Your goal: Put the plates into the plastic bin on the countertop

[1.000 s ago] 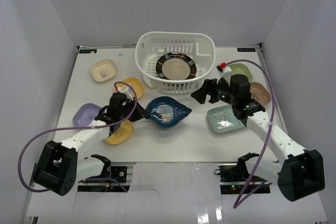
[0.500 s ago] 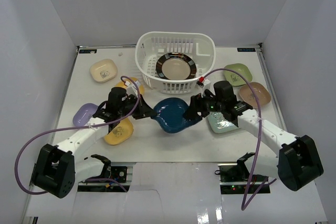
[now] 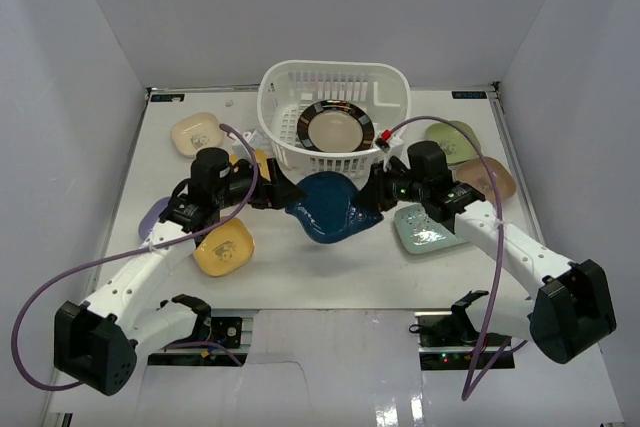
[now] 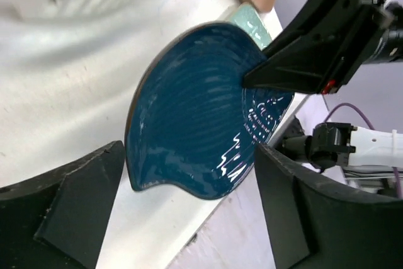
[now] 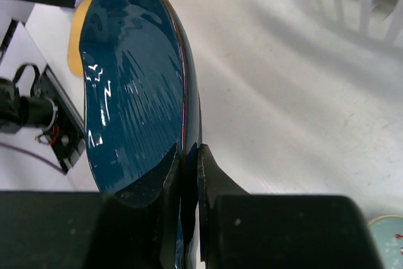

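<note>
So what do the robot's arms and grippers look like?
Left arm and right arm: white links, chunky black joints. Left gripper and right gripper: black, wedge-shaped fingers. A purple cable trails each arm; a red tag sits near the right wrist.

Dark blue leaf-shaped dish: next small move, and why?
Probably: right gripper lifts the dark blue leaf-shaped dish over the near wall of the white lattice plastic bin. Its fingers pinch the rim, the dish is tilted, and the left gripper is open.
</note>
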### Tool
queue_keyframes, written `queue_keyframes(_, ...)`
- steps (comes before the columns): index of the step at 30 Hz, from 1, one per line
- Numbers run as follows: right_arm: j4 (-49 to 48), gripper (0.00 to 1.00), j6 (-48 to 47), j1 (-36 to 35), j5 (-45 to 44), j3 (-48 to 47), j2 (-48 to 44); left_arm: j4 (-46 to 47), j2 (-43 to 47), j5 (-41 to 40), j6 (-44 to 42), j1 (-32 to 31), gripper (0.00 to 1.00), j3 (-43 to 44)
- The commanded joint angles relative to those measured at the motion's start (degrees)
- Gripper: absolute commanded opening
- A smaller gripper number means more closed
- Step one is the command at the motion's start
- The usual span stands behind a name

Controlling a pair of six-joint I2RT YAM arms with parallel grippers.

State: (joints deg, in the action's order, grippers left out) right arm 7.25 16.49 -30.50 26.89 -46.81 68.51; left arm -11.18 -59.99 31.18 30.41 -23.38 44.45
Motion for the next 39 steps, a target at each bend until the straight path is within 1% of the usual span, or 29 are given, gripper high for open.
queue_keyframes(1,-8.7,0.08,3.7,0.5,-3.6,-12.0,-0.5,-3.0,4.4,-4.8,-4.1,0.0,0.97,3.1)
queue_keyframes(5,-10.5,0.08,4.0,2.5,-6.9,-20.4,4.7,-3.9,8.5,-9.6,-4.7,-0.1,0.98,1.2)
queue_keyframes(7,-11.6,0.08,4.2,4.6,-9.4,-23.5,9.2,-4.9,9.7,-11.1,-5.8,0.0,0.98,0.2)
queue_keyframes(8,-11.6,0.08,4.1,5.2,-10.4,-26.9,11.1,-6.4,10.7,-13.0,-7.2,-0.1,0.98,0.2)
queue_keyframes(9,-11.6,0.08,4.1,6.1,-11.6,-28.7,15.0,-7.1,11.0,-13.7,-7.9,-0.1,0.98,0.2)
queue_keyframes(11,-11.8,0.08,3.2,6.7,-12.7,-34.2,19.3,-7.8,12.0,-15.3,-9.6,-0.1,0.98,-0.2)
queue_keyframes(12,-11.6,0.08,2.8,6.9,-14.0,-35.9,21.3,-7.9,12.9,-17.3,-10.5,-0.1,0.98,-0.8)
queue_keyframes(13,-11.4,0.08,2.4,7.0,-16.2,-37.6,25.3,-7.9,13.1,-18.1,-10.7,0.0,0.98,-1.8)
queue_keyframes(14,-11.1,0.08,2.1,7.2,-16.8,-40.9,27.4,-7.8,13.2,-18.3,-11.0,-0.1,0.98,-2.1)
queue_keyframes(15,-10.9,0.08,2.1,7.7,-17.0,-42.5,31.3,-8.1,13.4,-18.3,-11.3,-0.2,0.98,-2.2)
queue_keyframes(17,-10.3,0.08,2.5,8.2,-16.7,-47.2,35.1,-8.1,13.9,-18.6,-11.4,-1.1,0.98,-2.2)
queue_keyframes(18,-9.9,0.08,3.0,8.5,-16.4,-48.7,38.6,-8.2,14.0,-19.1,-11.7,-1.3,0.98,-2.1)
queue_keyframes(21,-9.0,0.08,4.2,9.1,-16.2,-53.0,44.0,-8.4,14.3,-19.8,-11.7,-2.5,0.98,-2.3)
queue_keyframes(26,-7.9,0.08,5.3,9.4,-15.6,-55.6,48.7,-8.3,14.1,-19.6,-11.8,-4.0,0.98,-2.3)
queue_keyframes(29,-7.9,0.12,5.5,9.5,-15.7,-54.7,50.1,-8.3,14.0,-19.6,-11.8,-4.2,0.98,-2.4)
queue_keyframes(30,-7.7,0.17,5.5,9.5,-15.7,-54.4,50.5,-8.4,14.0,-19.5,-11.7,-4.2,0.98,-2.3)
queue_keyframes(32,-7.2,0.25,5.1,9.5,-16.2,-53.7,50.8,-8.3,13.8,-19.3,-11.6,-4.2,0.98,-2.4)
queue_keyframes(33,-7.3,0.36,4.9,9.5,-16.8,-53.4,50.9,-8.3,13.8,-19.2,-11.6,-4.2,0.98,-2.3)
queue_keyframes(34,-5.5,0.42,4.7,9.5,-17.2,-53.0,50.9,-8.3,13.6,-19.2,-11.6,-4.2,0.98,-2.4)
queue_keyframes(35,-5.2,0.55,4.0,9.4,-17.7,-52.3,50.8,-8.3,13.4,-19.1,-11.5,-4.2,0.98,-2.4)
queue_keyframes(37,-4.9,0.70,3.3,9.3,-18.6,-52.0,50.6,-8.2,13.2,-19.0,-11.4,-4.2,0.98,-2.4)
queue_keyframes(38,-4.4,0.81,2.6,9.2,-19.3,-52.0,50.2,-8.2,13.1,-18.9,-11.3,-4.2,0.98,-2.4)
queue_keyframes(39,-4.2,0.85,2.1,9.1,-19.6,-52.0,50.1,-8.2,12.7,-18.8,-11.3,-4.2,0.98,-2.4)
